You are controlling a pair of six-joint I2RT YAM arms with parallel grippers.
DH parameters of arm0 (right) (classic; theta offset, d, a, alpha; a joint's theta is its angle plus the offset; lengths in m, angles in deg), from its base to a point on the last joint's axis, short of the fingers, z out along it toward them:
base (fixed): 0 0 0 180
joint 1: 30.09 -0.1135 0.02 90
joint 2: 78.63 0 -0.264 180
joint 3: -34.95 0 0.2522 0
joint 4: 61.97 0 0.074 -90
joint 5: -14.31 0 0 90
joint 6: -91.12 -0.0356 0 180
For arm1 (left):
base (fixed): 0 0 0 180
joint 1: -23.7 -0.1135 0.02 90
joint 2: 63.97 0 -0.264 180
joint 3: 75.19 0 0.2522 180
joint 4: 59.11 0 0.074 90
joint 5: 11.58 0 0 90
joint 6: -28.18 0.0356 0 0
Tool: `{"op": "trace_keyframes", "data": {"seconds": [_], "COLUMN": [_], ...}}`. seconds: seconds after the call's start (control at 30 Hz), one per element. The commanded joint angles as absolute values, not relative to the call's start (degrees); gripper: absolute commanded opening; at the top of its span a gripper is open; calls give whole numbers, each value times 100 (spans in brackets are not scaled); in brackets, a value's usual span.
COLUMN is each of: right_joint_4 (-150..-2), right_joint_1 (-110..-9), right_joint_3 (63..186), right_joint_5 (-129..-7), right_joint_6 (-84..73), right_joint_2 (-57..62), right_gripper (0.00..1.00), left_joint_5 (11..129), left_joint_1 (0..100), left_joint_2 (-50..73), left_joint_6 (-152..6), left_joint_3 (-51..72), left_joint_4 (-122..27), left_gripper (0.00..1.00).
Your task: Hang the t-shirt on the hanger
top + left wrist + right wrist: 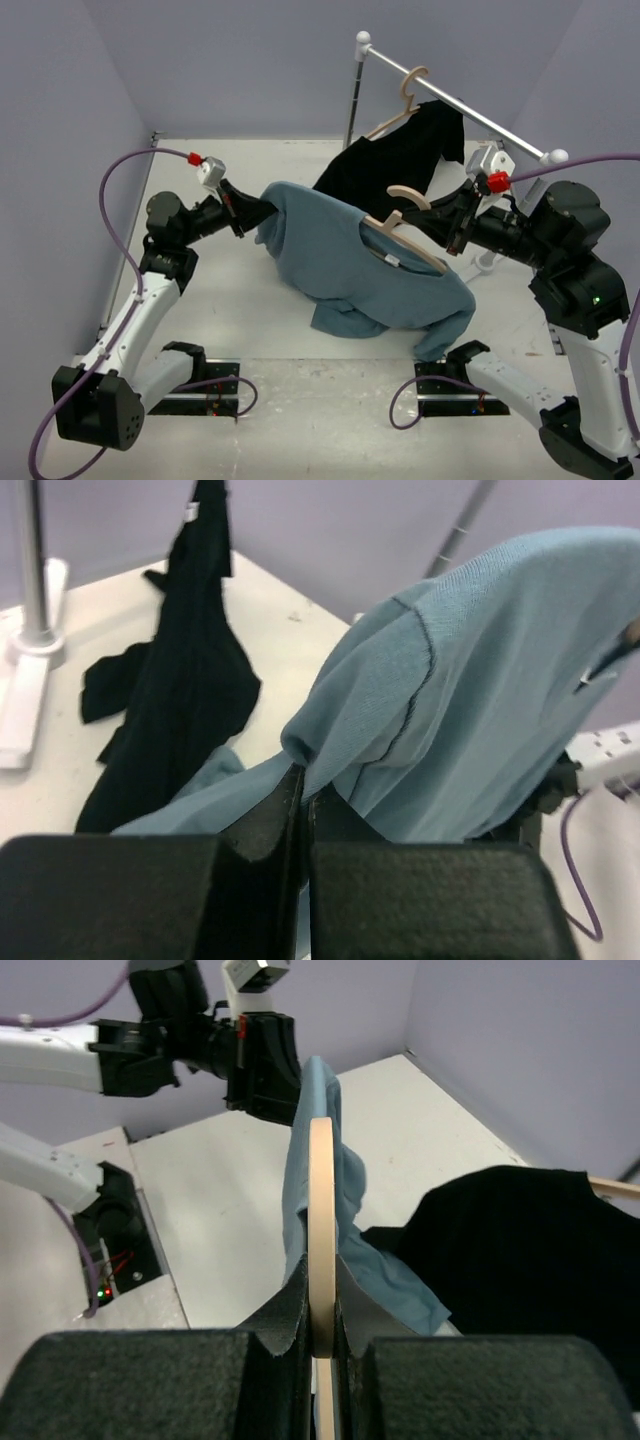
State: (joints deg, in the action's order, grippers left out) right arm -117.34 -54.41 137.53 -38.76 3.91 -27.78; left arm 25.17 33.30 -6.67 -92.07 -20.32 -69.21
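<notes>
The blue-grey t-shirt (345, 260) is draped over the pale beige hanger (408, 240) and hangs above the table in the middle. My left gripper (262, 209) is shut on the shirt's left edge (330, 750), pinching the cloth. My right gripper (448, 222) is shut on the hanger near its hook; in the right wrist view the hanger (321, 1220) is seen edge-on between my fingers, with the shirt (330, 1175) over its far end. The hanger's left arm is hidden under the cloth.
A black garment (400, 155) hangs from a second beige hanger (402, 105) on the white rail (450, 100) at the back right; it also shows in the wrist views (170, 690) (520, 1250). The rail's base (25, 670) stands on the white table (220, 300). Purple walls surround it.
</notes>
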Motion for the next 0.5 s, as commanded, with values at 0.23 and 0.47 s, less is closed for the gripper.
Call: {"op": "trace_keyframes", "data": {"seconds": [0.23,0.47], "right_joint_4": [-11416,-11328], "right_joint_1": [-5426,-5419], "right_joint_3": [13519,13321], "right_joint_5": [-5347,-5131], "right_joint_6": [542,621], "right_joint_2": [-2961,-3043], "right_gripper": [0,0], "left_joint_5": [5963,5973], "left_joint_1": [2401,2115], "left_joint_2": [-1239,-1245], "left_joint_6": [-9811,-10441], "left_joint_3": [-1634,-1733], "left_joint_4": [-5168,-5446], "left_gripper": [0,0]}}
